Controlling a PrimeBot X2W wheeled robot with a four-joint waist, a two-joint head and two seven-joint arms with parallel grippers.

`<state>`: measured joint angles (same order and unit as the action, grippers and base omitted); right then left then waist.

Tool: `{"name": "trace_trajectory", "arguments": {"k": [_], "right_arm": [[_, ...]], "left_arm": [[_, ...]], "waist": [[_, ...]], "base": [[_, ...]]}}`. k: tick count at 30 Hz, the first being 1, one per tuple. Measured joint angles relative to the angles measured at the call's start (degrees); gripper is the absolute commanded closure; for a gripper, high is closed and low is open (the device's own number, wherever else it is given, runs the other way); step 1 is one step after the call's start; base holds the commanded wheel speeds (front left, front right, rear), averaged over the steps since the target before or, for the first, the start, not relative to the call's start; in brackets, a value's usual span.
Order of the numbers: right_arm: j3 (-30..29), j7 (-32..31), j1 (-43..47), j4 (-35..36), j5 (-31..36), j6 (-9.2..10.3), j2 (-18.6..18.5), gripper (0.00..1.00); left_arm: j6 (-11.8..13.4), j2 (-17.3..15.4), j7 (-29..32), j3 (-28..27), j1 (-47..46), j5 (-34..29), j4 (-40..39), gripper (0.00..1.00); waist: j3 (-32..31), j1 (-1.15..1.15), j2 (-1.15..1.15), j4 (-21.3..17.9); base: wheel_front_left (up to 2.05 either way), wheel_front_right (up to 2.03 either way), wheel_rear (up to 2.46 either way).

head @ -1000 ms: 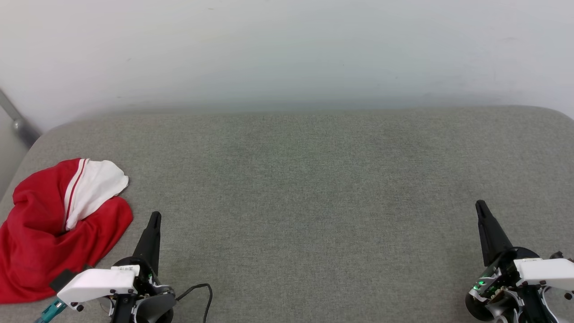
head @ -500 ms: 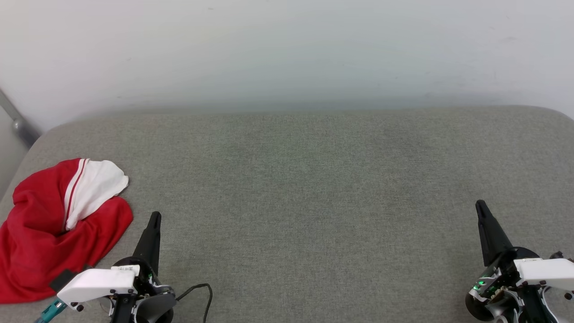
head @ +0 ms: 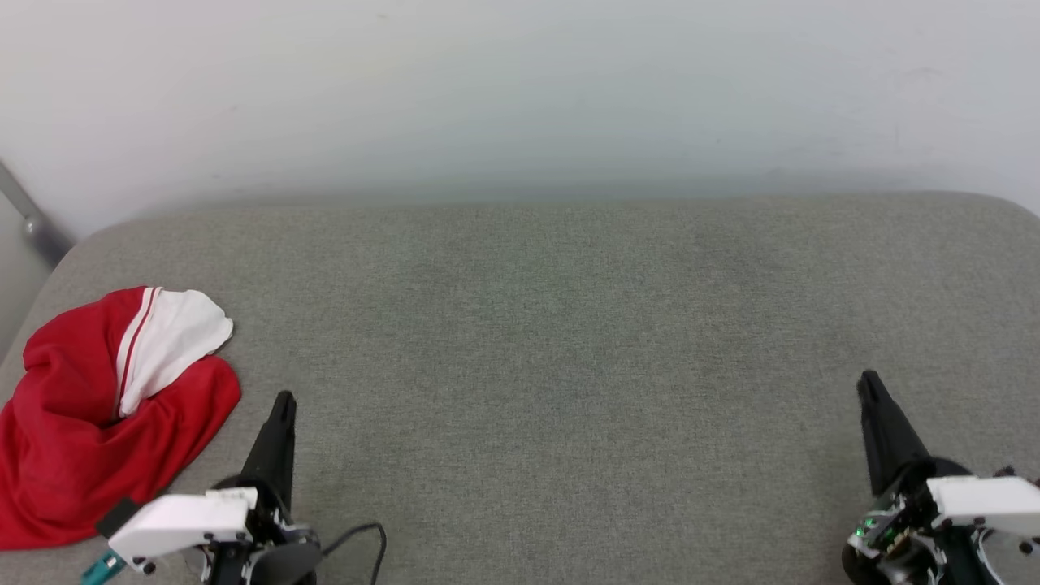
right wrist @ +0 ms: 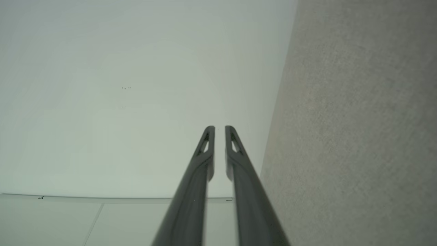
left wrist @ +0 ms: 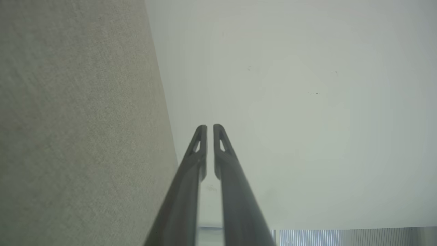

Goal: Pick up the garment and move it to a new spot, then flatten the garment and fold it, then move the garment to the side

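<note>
Garment [head: 89, 414]: red, crumpled in a heap at the lower left of the head view. It lies on the desk [head: 569, 366] beside the desk's left edge, and part of it runs off the frame's left side.
Sleeve [head: 175, 337]: white, lying on the heap's upper right. Its tip points toward the middle of the frame.
Trim [head: 134, 341]: we see red and white stripes where the sleeve meets the red cloth.
Left hand [head: 283, 400]: at the lower left of the head view, fingers pointing up the frame. It is just right of the garment and apart from it. In the left wrist view [left wrist: 210, 127] we find it narrow, with a thin slit between the fingers, holding nothing.
Right hand [head: 868, 380]: at the lower right of the head view, well apart from the garment. In the right wrist view [right wrist: 219, 128] we find it narrow too, with a slim gap between the fingers, holding nothing.
Desk: covered in grey fabric with rounded far corners, and it spans the lower two thirds of the head view. It fills the left of the left wrist view [left wrist: 68, 119] and the right of the right wrist view [right wrist: 358, 119].
Wall [head: 520, 97]: pale, across the top of the head view, behind the desk.
Cable [head: 357, 536]: black, looping at the bottom edge, right of the left wrist.
Bar [head: 28, 219]: grey metal, slanting at the upper left edge.
Light [head: 871, 520]: we note a green glow on the right wrist.
</note>
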<state>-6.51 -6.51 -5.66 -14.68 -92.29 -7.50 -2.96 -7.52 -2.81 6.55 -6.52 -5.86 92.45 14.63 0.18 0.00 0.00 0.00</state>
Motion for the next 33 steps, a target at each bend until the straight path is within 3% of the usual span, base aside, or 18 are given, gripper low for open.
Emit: {"name": "trace_trajectory", "arguments": {"k": [15, 24, 33], "right_arm": [[2.5, 3.4, 2.0, 0.5, 3.5, 0.01, -0.1, 0.0], [3.9, 5.6, 2.2, 1.7, 13.3, 0.01, -0.8, 0.0], [3.9, 6.8, 2.2, 3.7, 27.7, 0.01, -0.8, 0.0]], "left_arm": [[0.0, 0.1, -3.5, 4.0, 1.7, -3.8, -0.5, 0.0], [0.0, 0.1, -5.8, 4.2, 1.7, -13.4, -3.0, 0.0], [0.5, 0.1, -7.8, 6.6, 1.9, -27.6, -4.9, 0.0]], "waist": [[0.0, 0.0, 0.0, 0.0], [0.0, 0.0, 0.0, 0.0], [0.0, 0.0, 0.0, 0.1]], "base": [[0.0, 0.0, 0.0], [0.0, 0.0, 0.0], [0.0, 0.0, 0.0]]}}
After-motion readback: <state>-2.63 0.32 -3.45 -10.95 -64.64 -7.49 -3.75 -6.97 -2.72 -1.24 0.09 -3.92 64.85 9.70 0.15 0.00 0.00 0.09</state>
